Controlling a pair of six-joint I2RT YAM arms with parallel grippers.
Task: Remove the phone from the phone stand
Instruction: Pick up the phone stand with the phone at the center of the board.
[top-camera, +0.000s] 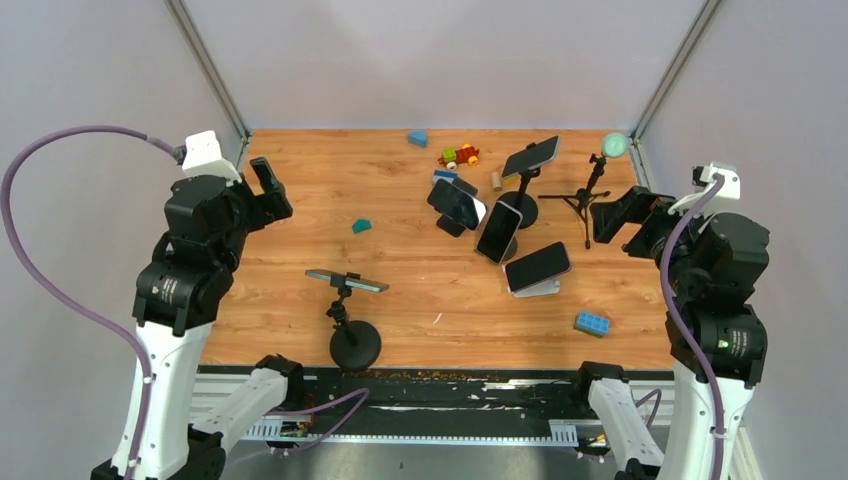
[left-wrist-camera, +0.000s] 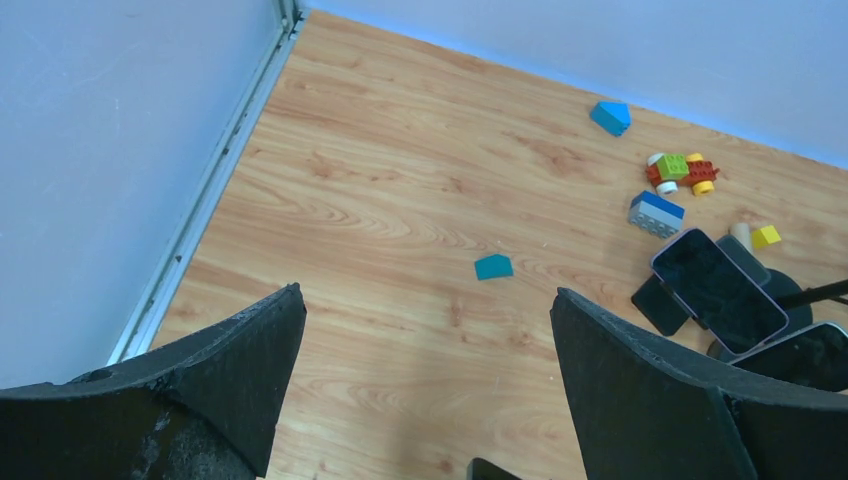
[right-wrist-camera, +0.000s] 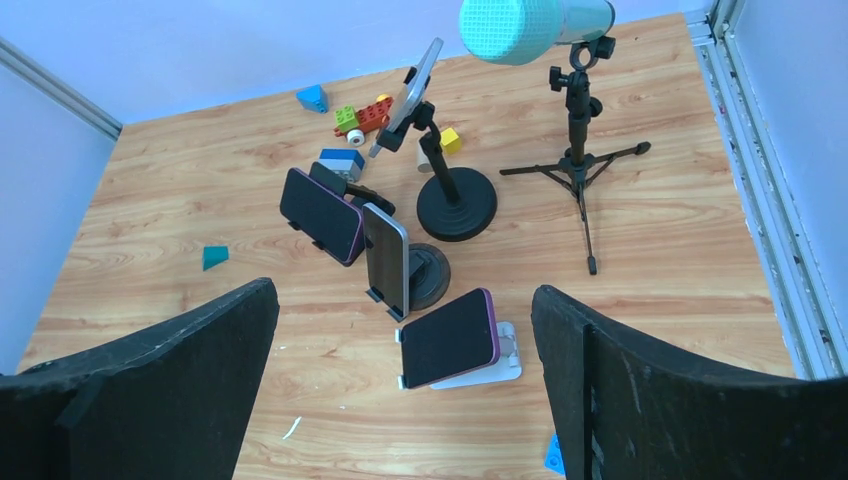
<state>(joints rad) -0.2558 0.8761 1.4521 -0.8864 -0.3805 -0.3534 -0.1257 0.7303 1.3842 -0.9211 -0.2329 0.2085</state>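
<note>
Both grippers hang high over the table (top-camera: 330, 180) and hold nothing. The left gripper (left-wrist-camera: 427, 300) has its jaws spread wide above bare wood. The right gripper (right-wrist-camera: 405, 292) is spread just as wide, looking down on a cluster of phones.

Five phones sit on stands, and I cannot tell which one the task means. Nearest the right arm, a pink-edged phone (right-wrist-camera: 449, 338) leans screen-up on a small white stand (right-wrist-camera: 503, 366). Just behind it a silver phone (right-wrist-camera: 386, 258) stands on end in a round-based stand (right-wrist-camera: 430, 275). A tilted phone (right-wrist-camera: 320, 215) and a high phone (right-wrist-camera: 420, 75) sit clamped farther back. Well apart from these, near the left arm, a phone (top-camera: 346, 281) sits steeply tilted on top of a short black stand (top-camera: 355, 345).

Any of them should handle as a stiff, smooth slab, fairly heavy for its thickness. The glass looks slick, and the screen would not forgive a drop. I would take hold across the two long edges, near the middle. The leaning phone looks merely propped, so it should lift free. The clamped ones probably grip back, and their stands may tip or come up with them.
</note>
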